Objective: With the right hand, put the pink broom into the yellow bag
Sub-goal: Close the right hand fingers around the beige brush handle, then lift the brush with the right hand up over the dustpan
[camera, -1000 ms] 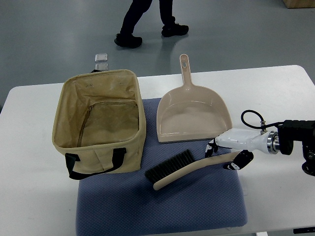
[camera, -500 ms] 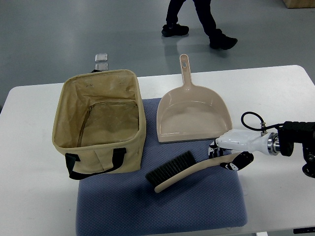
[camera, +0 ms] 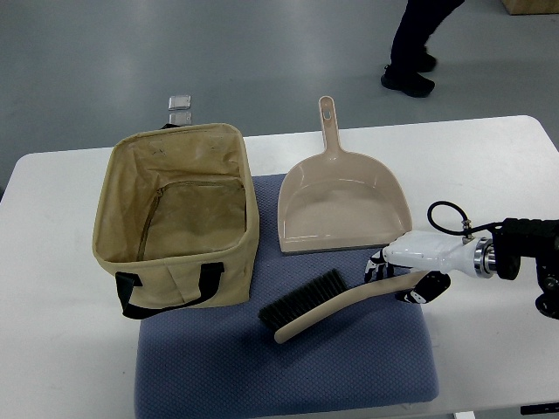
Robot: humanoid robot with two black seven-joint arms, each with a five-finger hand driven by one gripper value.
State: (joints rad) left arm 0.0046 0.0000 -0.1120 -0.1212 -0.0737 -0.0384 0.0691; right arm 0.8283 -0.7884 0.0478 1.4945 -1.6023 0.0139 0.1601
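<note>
The pink broom (camera: 327, 304), a hand brush with dark bristles and a pale pink handle, lies on the blue mat (camera: 288, 367) in front of the pink dustpan (camera: 342, 202). The yellow bag (camera: 177, 218) stands open at the mat's left, empty inside. My right hand (camera: 400, 281) comes in from the right edge. Its fingers are curled around the handle's right end, and the brush still rests on the mat. The left arm does not show.
The white table (camera: 489, 166) carries the mat, the bag and the dustpan. A person's legs (camera: 419, 39) stand on the grey floor beyond the table. A small clear object (camera: 180, 102) lies on the floor behind the bag.
My right hand has settled a little lower around the handle's end, and the brush has shifted slightly. The person on the floor has walked to the right.
</note>
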